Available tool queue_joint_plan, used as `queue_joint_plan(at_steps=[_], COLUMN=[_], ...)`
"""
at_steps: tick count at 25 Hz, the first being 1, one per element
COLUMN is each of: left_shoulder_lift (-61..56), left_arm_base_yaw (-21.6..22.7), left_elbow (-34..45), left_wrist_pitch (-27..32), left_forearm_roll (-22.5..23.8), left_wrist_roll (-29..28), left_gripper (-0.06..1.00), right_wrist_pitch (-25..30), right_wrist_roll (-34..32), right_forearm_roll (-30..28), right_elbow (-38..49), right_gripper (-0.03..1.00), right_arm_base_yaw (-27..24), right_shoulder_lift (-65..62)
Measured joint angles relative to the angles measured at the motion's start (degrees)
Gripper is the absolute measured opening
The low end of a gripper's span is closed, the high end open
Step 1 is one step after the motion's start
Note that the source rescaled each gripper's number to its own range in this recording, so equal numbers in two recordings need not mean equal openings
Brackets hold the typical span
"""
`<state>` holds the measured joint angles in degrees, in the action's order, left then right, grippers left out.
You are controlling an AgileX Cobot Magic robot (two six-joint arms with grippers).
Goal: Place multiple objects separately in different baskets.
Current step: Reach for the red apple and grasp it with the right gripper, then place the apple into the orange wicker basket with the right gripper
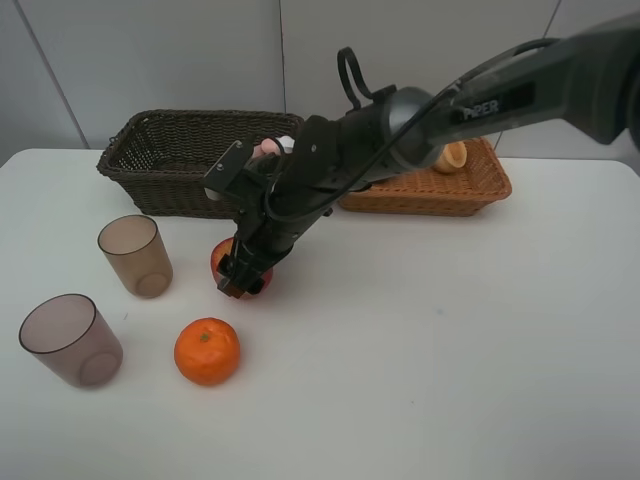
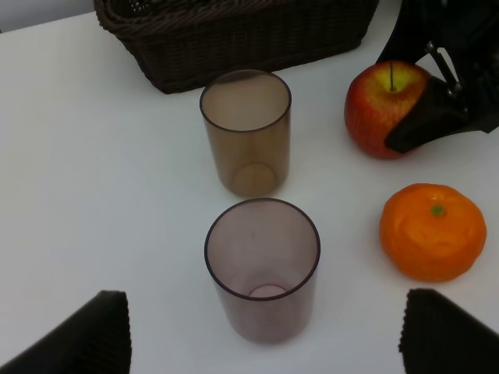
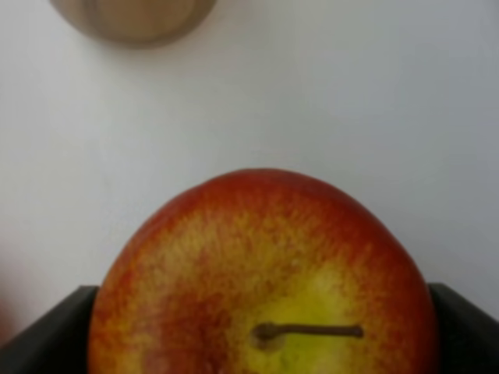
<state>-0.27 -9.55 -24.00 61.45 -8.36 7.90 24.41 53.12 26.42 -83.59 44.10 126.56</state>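
Right wrist view: right tool (image 3: 261, 335) gripping red apple (image 3: 257, 249), a finger on each side.
Apple location: on white worktop (image 1: 450, 330), beside brownish cup (image 1: 135, 255), near dark basket (image 1: 170, 150).
Left tool (image 2: 265, 335): jaws wide apart.

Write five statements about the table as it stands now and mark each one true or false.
1. The right gripper has its jaws on either side of the red apple. True.
2. Both cups lie tipped over. False: the nearer cup and the farther cup stand upright.
3. The orange sits in the light basket. False: the orange rests on the table, apart from the apple.
4. The left gripper is open and holds nothing. True.
5. In the high view, the dark basket stands left of the light basket. True.
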Motion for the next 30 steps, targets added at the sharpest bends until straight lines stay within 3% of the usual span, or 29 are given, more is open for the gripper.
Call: queue_joint_plan(at_steps=[11, 20, 30], left_shoulder_lift=[0.0, 0.0, 0.0], left_arm_base_yaw=[0.0, 0.0, 0.0], left_elbow=[0.0, 0.0, 0.0], left_wrist_pitch=[0.0, 0.0, 0.0], left_forearm_roll=[0.0, 0.0, 0.0], left_wrist_roll=[0.0, 0.0, 0.0], left_gripper=[0.94, 0.94, 0.94], right_wrist_pitch=[1.8, 10.7, 18.3], right_wrist_roll=[0.0, 0.0, 0.0], right_forearm_roll=[0.2, -0.4, -6.8], right_elbow=[0.0, 0.0, 0.0], right_gripper=[0.70, 0.70, 0.70], right_arm_base_yaw=[0.0, -1.0, -8.6], right_shoulder_lift=[-1.1, -8.2, -18.4])
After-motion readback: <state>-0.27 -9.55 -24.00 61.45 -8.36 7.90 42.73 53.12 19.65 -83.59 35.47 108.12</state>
